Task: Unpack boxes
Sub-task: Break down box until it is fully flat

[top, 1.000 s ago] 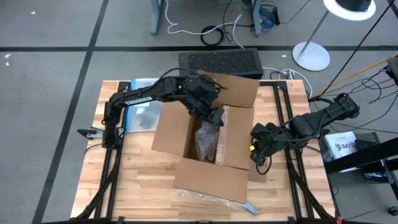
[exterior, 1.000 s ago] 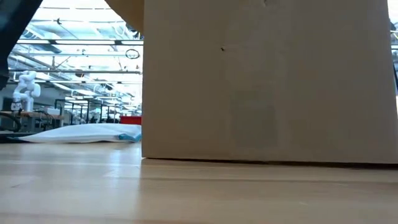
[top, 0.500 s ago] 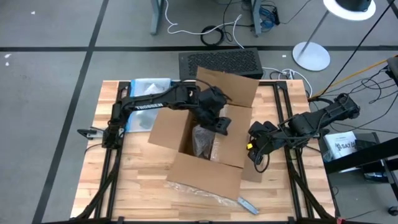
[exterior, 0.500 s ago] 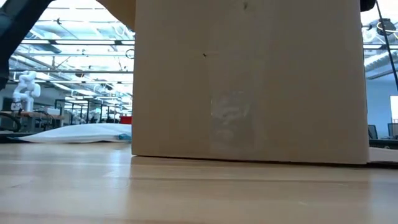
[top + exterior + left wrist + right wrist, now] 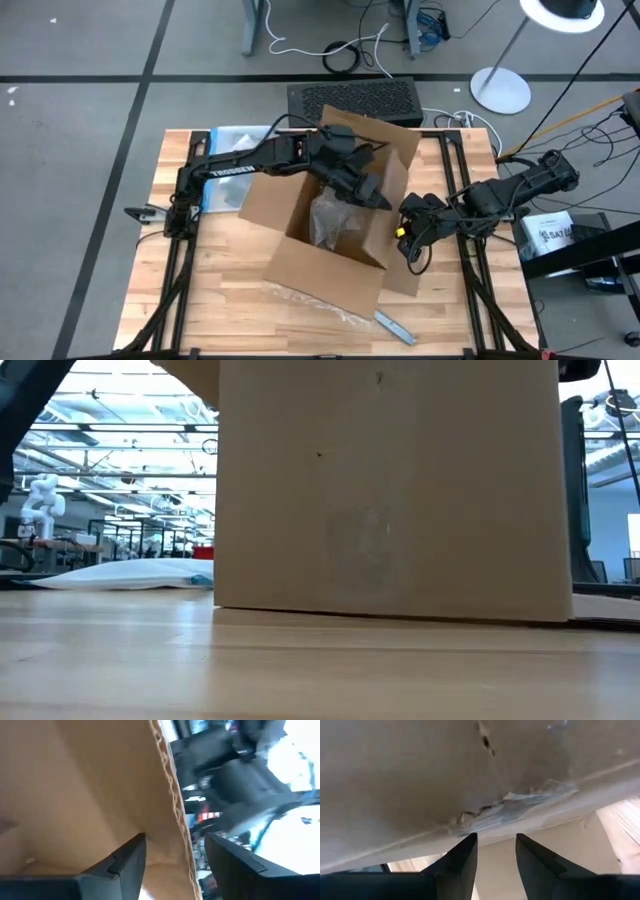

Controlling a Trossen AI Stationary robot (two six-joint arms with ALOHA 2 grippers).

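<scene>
The open brown box (image 5: 330, 235) stands mid-table, with plastic-wrapped contents (image 5: 335, 215) inside; it fills the low view (image 5: 390, 490). My left gripper (image 5: 378, 195) reaches over the box from the left. Its open fingers stand astride the upper edge of the box's right wall (image 5: 175, 815), one inside and one outside. My right gripper (image 5: 408, 235) waits open, well above the table beside the box's right side. Its wrist view shows the taped wall (image 5: 510, 810) just past the fingers. My left gripper has the corrugated top edge of the right wall (image 5: 182, 855) between its fingers. The inner finger (image 5: 127, 860) lies near the wall's inner face and the outer finger (image 5: 235, 865) stands off it. Whether either touches the cardboard, I cannot tell.
A clear pouch with a blue edge (image 5: 235, 160) lies at the table's far left. A black grille-topped unit (image 5: 355, 98) stands beyond the far edge. Clear film (image 5: 310, 305) and a small grey piece (image 5: 393, 325) lie by the box's near flap.
My left gripper has gone toward the table's right edge, from over the box's inside to its right wall, and has tipped up nearer to level. The box has turned a little on the table, its near end sliding toward the left edge.
</scene>
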